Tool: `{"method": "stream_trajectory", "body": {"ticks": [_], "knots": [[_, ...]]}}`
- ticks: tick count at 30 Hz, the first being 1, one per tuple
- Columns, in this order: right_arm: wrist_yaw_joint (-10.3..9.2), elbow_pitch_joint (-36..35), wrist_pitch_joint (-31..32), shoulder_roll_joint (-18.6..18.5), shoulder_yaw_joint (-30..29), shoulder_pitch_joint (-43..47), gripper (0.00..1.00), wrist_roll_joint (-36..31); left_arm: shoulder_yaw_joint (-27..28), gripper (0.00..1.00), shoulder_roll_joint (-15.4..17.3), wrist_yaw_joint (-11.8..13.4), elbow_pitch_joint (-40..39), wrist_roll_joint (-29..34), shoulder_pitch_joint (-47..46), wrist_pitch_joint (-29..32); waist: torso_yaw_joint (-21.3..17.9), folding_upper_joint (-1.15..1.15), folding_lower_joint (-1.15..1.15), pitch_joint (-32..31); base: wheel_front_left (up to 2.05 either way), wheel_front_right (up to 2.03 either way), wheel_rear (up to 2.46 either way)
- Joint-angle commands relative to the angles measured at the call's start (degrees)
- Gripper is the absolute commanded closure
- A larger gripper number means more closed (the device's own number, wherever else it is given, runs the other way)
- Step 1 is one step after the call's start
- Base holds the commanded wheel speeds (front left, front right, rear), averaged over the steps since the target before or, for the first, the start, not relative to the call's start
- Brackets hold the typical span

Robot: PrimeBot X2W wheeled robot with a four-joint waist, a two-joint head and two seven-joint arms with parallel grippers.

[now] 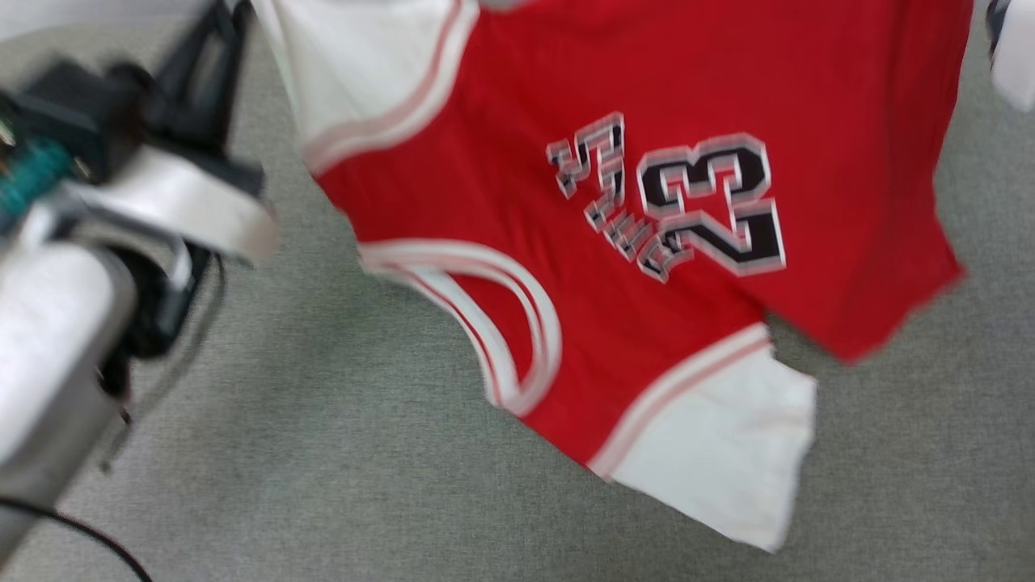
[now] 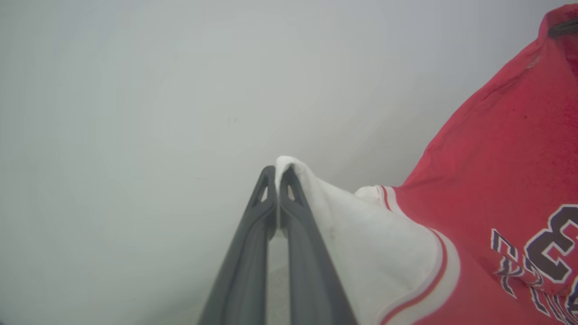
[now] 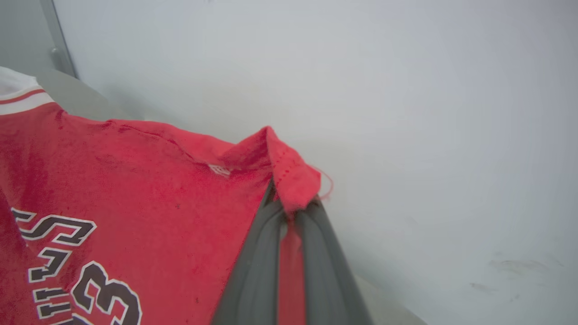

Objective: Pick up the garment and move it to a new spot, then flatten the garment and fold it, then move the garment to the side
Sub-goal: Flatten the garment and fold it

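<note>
Head view, blurred: the garment (image 1: pixel 501 242) hangs spread over the grey worktop (image 1: pixel 283 469), numerals facing the camera. Over on the wrist views, the left claw (image 2: pixel 276 174) is pressed together on the tip of a white sleeve, and the right claw (image 3: pixel 291 210) pinches a red hem corner, cloth bunched over its tips. Two well-separated holds, and I'd call that deliberate: they stretch the jersey wide so it can go down flat at a fresh spot. Whether the lower sleeve touches the worktop, I can't tell.

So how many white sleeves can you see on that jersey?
2 on the jersey, head view: one sleeve upper left, the other sleeve lower right. None looks hidden.
</note>
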Motion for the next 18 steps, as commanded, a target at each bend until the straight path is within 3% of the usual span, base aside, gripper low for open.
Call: {"method": "stream_trajectory", "body": {"ticks": [1,9,18], "knots": [[-0.05,0.3,-0.6,0.6,-0.6,-1.2,1.0,-0.4,0.4,1.0,0.2,-0.3,0.1,0.2,-1.3,0.2,-0.6,0.0,0.0,1.1,0.0,0.0,0.0],[-0.05,5.7,-3.7,7.7,-8.8,-13.1,1.0,-8.4,1.9,1.0,-0.9,-6.3,4.5,3.3,-22.5,5.9,-1.9,0.0,0.0,7.3,0.0,0.0,0.0],[-0.05,12.9,-4.9,11.5,-10.9,-28.4,1.0,-15.7,2.1,1.0,-6.4,-12.8,15.3,6.4,-46.7,7.8,-1.3,0.0,0.0,13.6,0.0,0.0,0.0]]}}
